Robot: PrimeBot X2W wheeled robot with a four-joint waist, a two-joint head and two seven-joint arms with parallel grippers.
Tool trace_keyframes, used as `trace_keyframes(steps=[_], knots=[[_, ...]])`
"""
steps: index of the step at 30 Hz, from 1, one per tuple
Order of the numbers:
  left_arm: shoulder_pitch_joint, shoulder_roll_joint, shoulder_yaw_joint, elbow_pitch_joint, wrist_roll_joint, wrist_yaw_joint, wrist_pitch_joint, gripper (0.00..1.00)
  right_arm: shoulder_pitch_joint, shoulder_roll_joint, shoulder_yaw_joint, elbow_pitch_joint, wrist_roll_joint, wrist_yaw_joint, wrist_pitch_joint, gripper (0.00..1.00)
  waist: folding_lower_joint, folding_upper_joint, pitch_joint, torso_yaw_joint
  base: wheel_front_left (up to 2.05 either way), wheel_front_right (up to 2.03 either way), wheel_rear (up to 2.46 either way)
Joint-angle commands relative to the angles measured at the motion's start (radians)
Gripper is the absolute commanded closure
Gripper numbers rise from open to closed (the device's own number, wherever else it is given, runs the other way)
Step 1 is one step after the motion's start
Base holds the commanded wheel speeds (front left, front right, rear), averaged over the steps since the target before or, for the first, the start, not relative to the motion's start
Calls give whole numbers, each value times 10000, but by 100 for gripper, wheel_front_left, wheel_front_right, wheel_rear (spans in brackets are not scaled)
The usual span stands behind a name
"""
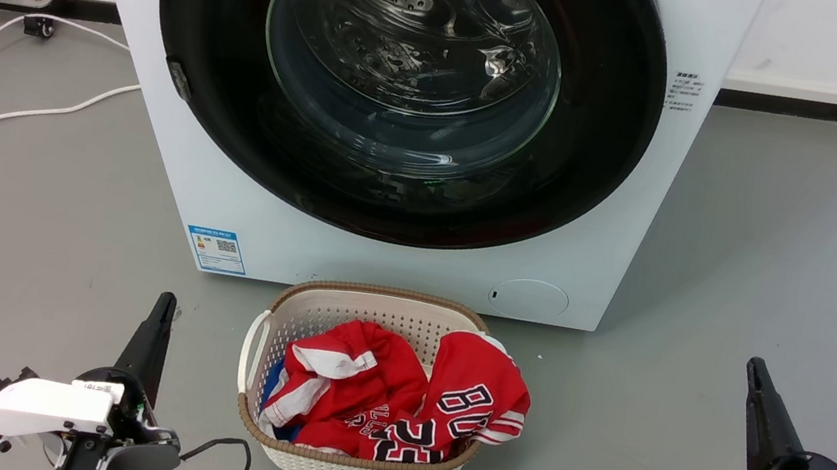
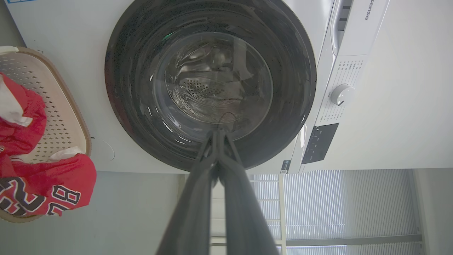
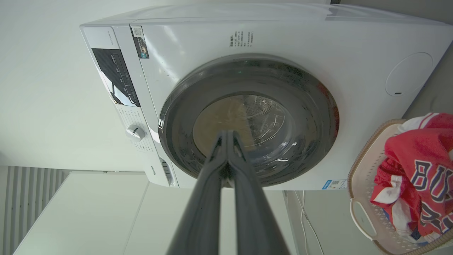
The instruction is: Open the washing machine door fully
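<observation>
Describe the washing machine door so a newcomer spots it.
Find the white washing machine behind the laundry basket. The washing machine door is the huge glossy black disc with clear glass centre; the round cap below is small and white.

washing machine (image 1: pixel 397 265) white; washing machine door (image 1: pixel 608 131) glossy black; jersey (image 1: pixel 459 407) red

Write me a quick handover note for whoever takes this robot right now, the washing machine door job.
Left claw: shut, empty, low on the left, off the machine.
Right claw: shut, empty, low on the right.
Washing machine door: closed against the washing machine; a laundry basket of red jerseys stands on the floor before it.
Done: nothing yet. Left: pull the door fully open.
</observation>
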Motion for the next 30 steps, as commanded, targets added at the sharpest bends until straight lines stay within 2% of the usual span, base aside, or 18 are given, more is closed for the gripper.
trace_keyframes(steps=[1,18,19,26,30], knots=[[-79,-23,37,6,18,-21,35,100,-115,32,-17,11,-49,0,34,100,0,0,0,0,0,0,0],[-79,-26,42,6,26,-21,41,100,-118,49,-38,12,-64,0,56,100,0,0,0,0,0,0,0],[-1,-4,6,3,0,0,1,0,-1,13,-21,3,-28,0,10,0,1,0,0,0,0,0,0],[225,-22,-101,40,97,4,-242,0,259,39,1,129,-185,-1,-233,0,0,0,3,2,0,0,0],[266,-21,-47,-34,591,38,-443,0,325,41,-83,37,-704,-1,-430,0,0,0,7,6,0,0,0]])
